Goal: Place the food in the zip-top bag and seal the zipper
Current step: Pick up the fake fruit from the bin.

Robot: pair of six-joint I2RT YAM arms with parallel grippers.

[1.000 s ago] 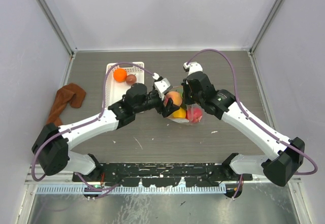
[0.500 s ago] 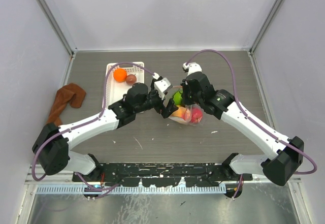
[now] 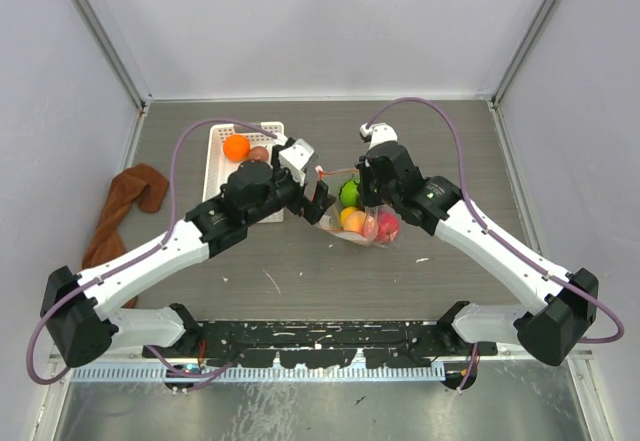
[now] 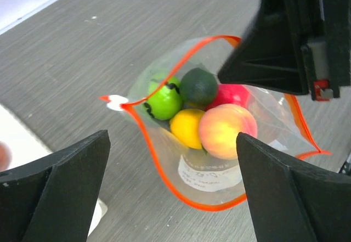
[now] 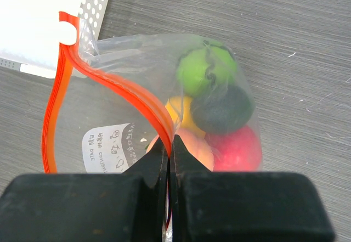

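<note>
The clear zip-top bag (image 3: 366, 227) lies mid-table with its mouth open toward the left. Inside it are a peach-pink fruit (image 4: 226, 131), a yellow one (image 4: 186, 127), a bright green one (image 4: 163, 100), a dark green one (image 4: 198, 86) and a magenta-red one (image 4: 233, 95). My right gripper (image 5: 170, 151) is shut on the red-orange zipper (image 5: 55, 105) and holds the upper mouth edge up. My left gripper (image 4: 173, 143) is open and empty, just left of the bag's mouth (image 3: 312, 201). An orange fruit (image 3: 236, 148) and a brownish-maroon one (image 3: 259, 154) lie in the basket.
The white slotted basket (image 3: 222, 171) stands at the back left, close behind my left arm. A brown cloth (image 3: 130, 196) lies at the left edge. The zipper's tab (image 5: 67, 31) points toward the basket's corner.
My left gripper carried the peach-pink fruit into the bag, let it go and drew back to the left, open. My right gripper kept its hold on the zipper.
</note>
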